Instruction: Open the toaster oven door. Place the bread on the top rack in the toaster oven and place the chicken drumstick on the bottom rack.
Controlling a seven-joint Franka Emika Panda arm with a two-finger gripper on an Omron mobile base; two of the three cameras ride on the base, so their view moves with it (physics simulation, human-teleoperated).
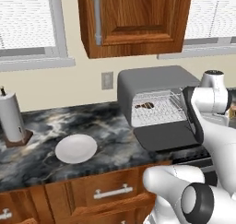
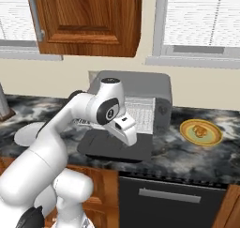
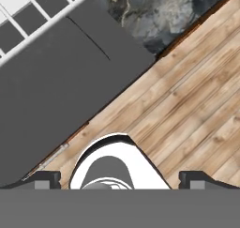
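- The counter [image 1: 46, 126], dark marbled stone over wooden drawer fronts, is seen running under the window sills and a wooden wall cabinet [image 1: 133, 20].
- The toaster oven [image 1: 152, 80] is stood on the counter against the wall, grey and boxy, with its pale interior exposed.
- The toaster oven door [image 1: 166, 136] is folded fully down, lying flat over the counter's front edge; in the hand view its dark panel [image 3: 51, 91] is seen from above, with wooden floor [image 3: 197, 110] beyond the counter edge.
- White wire shelves are visible inside; the bottom rack [image 1: 159, 114] and the top rack [image 1: 161, 97] are made out in the left base view.
- A small dark brown piece, taken to be the chicken drumstick [image 1: 144, 106], is seen lying on the wire inside the oven, left of centre; which rack carries it cannot be told for certain.
- A paper towel roll [image 1: 11, 117] is stood upright at the counter's left end.
- An empty white plate [image 1: 76, 148] is lying on the counter, left of the oven.
- A yellow plate [image 2: 201, 132] is set well right of the oven, with the bread [image 2: 200, 130] on it.
- The claw [image 3: 120, 178] is held above the open door's front edge, fingers spread wide apart, nothing between them.
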